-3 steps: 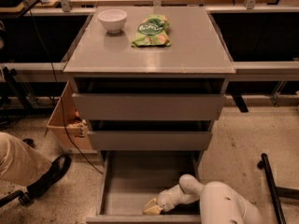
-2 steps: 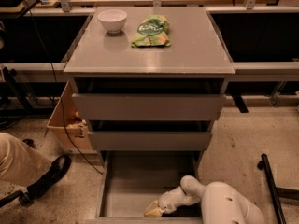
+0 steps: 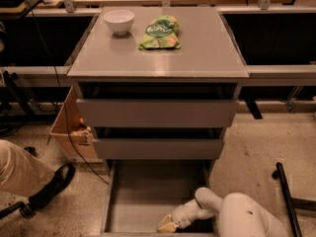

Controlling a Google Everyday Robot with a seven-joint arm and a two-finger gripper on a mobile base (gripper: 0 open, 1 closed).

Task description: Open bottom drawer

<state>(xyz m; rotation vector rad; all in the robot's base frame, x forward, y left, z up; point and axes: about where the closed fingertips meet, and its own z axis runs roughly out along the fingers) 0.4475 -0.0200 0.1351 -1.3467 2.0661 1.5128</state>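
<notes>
The bottom drawer (image 3: 148, 191) of the grey cabinet stands pulled far out at the bottom of the camera view, showing its shallow grey tray, which looks bare. My white arm comes in from the lower right. My gripper (image 3: 167, 225) is low inside the drawer, near its front edge, with its pale tip pointing left. The drawer's front panel lies at the frame's bottom edge and is mostly out of view.
Two other grey drawers (image 3: 158, 113) (image 3: 158, 148) sit above, both slightly out. On the cabinet top (image 3: 207, 58) are a white bowl (image 3: 119, 20) and a green chip bag (image 3: 160, 32). A cardboard box (image 3: 69, 132) and a person's leg and shoe (image 3: 44, 189) are at left. A black frame (image 3: 286, 201) is at right.
</notes>
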